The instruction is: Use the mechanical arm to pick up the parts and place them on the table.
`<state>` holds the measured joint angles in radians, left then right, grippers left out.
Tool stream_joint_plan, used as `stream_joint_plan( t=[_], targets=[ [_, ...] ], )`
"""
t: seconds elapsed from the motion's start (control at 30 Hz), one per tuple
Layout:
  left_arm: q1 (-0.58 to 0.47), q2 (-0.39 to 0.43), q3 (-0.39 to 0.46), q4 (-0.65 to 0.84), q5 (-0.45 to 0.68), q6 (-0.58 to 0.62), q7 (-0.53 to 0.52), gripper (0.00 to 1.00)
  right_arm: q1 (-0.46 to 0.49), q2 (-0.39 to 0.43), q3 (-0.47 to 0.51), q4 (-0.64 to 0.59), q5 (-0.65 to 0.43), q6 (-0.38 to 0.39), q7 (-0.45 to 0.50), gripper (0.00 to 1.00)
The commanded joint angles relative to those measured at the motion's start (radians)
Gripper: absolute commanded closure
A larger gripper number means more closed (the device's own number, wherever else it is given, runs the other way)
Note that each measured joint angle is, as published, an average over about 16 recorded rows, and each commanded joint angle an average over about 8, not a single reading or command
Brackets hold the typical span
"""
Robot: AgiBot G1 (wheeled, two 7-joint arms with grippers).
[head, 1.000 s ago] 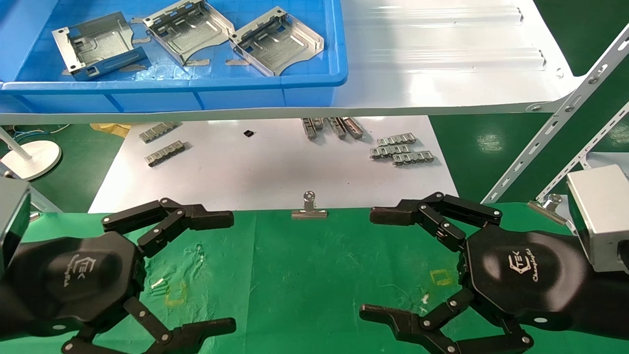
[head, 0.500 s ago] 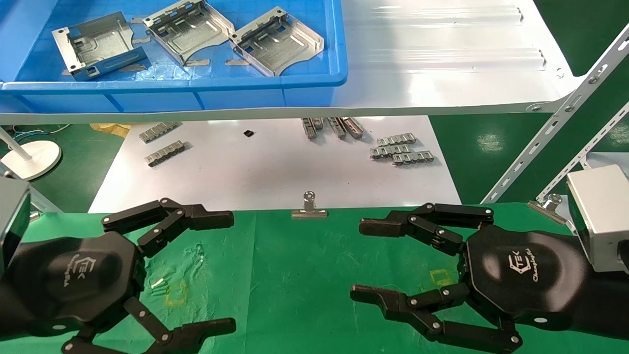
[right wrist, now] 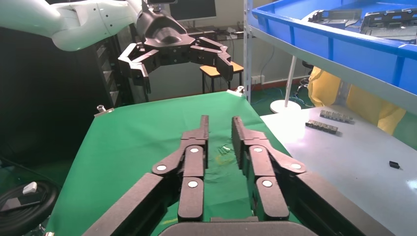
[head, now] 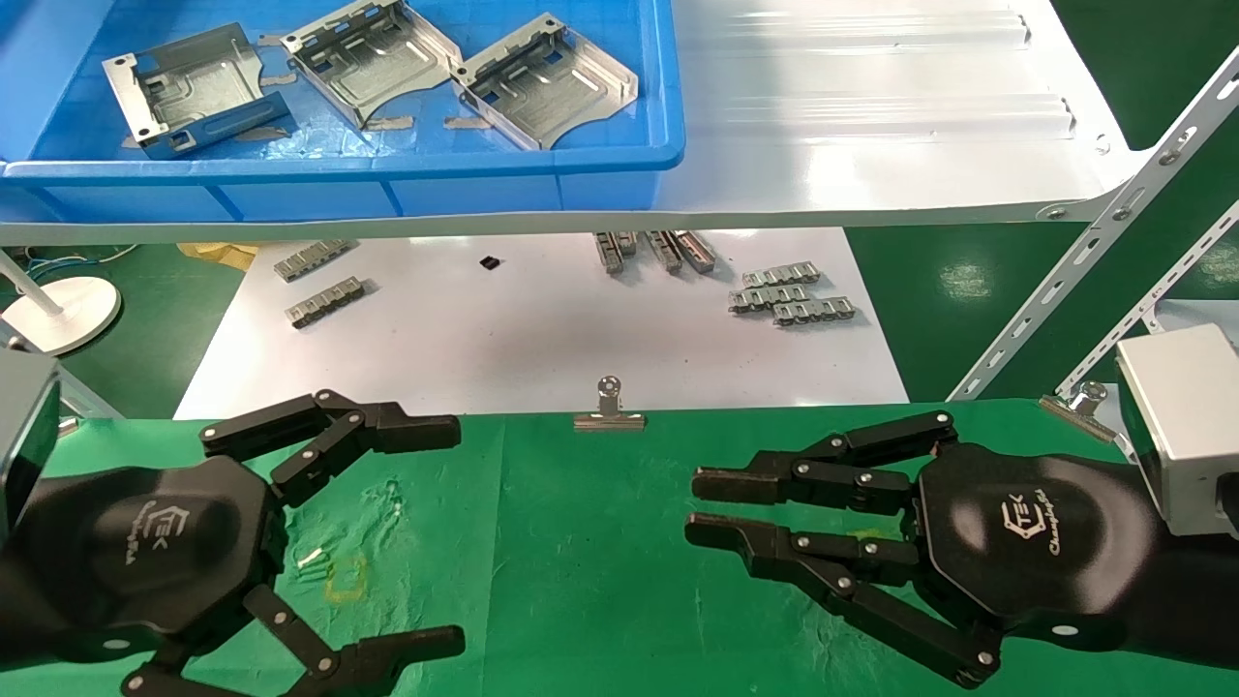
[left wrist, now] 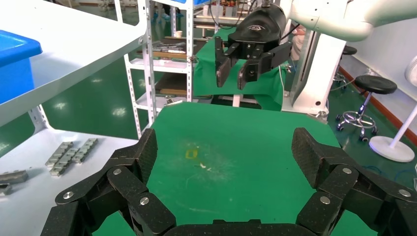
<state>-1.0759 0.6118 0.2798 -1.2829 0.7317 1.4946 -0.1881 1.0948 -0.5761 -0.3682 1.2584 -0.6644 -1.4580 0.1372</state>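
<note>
While left tool (head: 382,532) hovers spread above tabletop (head: 581,542), right tool (head: 711,508) nearly closed, distant parts (head: 368,58) risk overreach.

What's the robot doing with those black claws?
Nothing is picked up yet. Three metal parts lie in the blue bin on the white shelf. Both claws hover over the green table, holding nothing. The left claw is spread wide open. The right claw has its fingers drawn nearly together.
</note>
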Motion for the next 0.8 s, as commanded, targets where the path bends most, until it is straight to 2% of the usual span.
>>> stream_joint_plan(
  t=[0.03,0.47,0.63,0.8],
  targets=[
    [0.000,0.000,0.000,0.000,0.000,0.000,0.000,0.00,0.000,0.000,0.000,0.000,0.000,0.000,0.000,1.00],
    [-0.030,-0.003,-0.012,0.002,0.006,-0.014,0.011,0.00,0.000,0.000,0.000,0.000,0.000,0.000,0.000,1.00],
    [-0.151,0.003,-0.021,0.027,0.067,-0.081,0.004,0.00,0.000,0.000,0.000,0.000,0.000,0.000,0.000,1.00],
    [-0.345,0.060,0.024,0.107,0.222,-0.183,-0.035,0.00,0.000,0.000,0.000,0.000,0.000,0.000,0.000,1.00]
  ],
)
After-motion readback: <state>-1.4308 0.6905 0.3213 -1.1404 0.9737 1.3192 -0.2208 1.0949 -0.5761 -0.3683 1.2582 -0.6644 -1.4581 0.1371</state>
